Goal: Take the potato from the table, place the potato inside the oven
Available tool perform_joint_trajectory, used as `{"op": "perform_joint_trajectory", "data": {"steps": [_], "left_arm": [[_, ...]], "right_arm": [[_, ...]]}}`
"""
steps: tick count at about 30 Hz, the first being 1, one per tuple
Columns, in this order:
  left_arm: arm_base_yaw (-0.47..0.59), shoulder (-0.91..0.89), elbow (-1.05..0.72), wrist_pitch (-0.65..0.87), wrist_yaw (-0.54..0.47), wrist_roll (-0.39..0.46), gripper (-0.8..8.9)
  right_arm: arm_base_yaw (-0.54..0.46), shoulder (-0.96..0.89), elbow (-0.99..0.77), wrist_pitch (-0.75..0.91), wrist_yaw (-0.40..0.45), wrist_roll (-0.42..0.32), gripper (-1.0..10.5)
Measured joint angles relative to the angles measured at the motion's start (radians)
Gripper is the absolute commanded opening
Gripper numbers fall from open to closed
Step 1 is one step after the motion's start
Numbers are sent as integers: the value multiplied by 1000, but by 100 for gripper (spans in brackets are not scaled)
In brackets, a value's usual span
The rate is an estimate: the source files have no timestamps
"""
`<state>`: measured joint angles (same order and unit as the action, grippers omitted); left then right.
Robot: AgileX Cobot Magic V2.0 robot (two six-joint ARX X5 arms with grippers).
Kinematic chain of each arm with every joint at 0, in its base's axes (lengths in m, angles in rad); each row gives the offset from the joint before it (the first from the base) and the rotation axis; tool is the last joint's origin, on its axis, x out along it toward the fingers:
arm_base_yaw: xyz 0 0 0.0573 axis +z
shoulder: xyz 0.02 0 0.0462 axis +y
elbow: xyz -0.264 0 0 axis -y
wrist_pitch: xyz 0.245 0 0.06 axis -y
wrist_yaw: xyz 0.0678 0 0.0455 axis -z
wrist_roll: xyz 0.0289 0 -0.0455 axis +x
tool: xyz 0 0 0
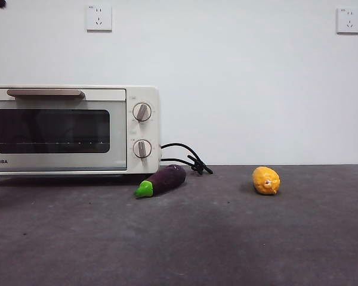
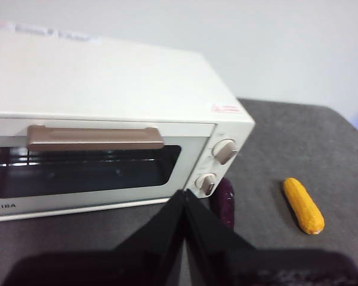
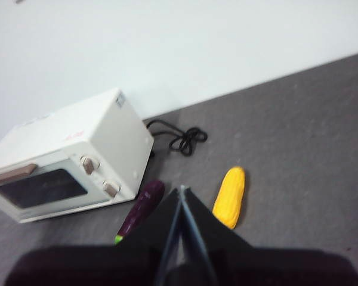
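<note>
Oven [image 1: 71,131] sits on table [image 1: 227,238], door closed, so it must be opened before anything goes in. Potato [image 1: 266,180], elongated and yellow-orange, lies on the table well to the knob side of the oven, apart from it, untouched. Eggplant [image 1: 162,180] lies just before the oven's knob corner, between oven and potato; cord [image 1: 188,158] trails behind. Left end effector [image 2: 185,202] hangs above, facing the oven door, jaws pressed together, empty. Right end effector [image 3: 181,199], likewise closed and empty, hangs above the potato side.
</note>
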<state>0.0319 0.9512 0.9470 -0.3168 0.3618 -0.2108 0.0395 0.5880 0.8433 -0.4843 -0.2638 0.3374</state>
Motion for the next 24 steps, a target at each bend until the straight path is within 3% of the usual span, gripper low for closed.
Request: {"op": "perform_joint_trajectory", "data": {"steps": [6, 11, 24], "left_arm": [[8, 240, 180, -112, 23, -1, -5], [23, 409, 323, -142, 108, -13, -5], [98, 622, 466, -157, 154, -97, -5]], "right_arm": [[0, 166, 82, -101, -177, -14, 1], [0, 253, 115, -158, -349, -66, 1], [0, 267, 131, -181, -373, -121, 1]]}}
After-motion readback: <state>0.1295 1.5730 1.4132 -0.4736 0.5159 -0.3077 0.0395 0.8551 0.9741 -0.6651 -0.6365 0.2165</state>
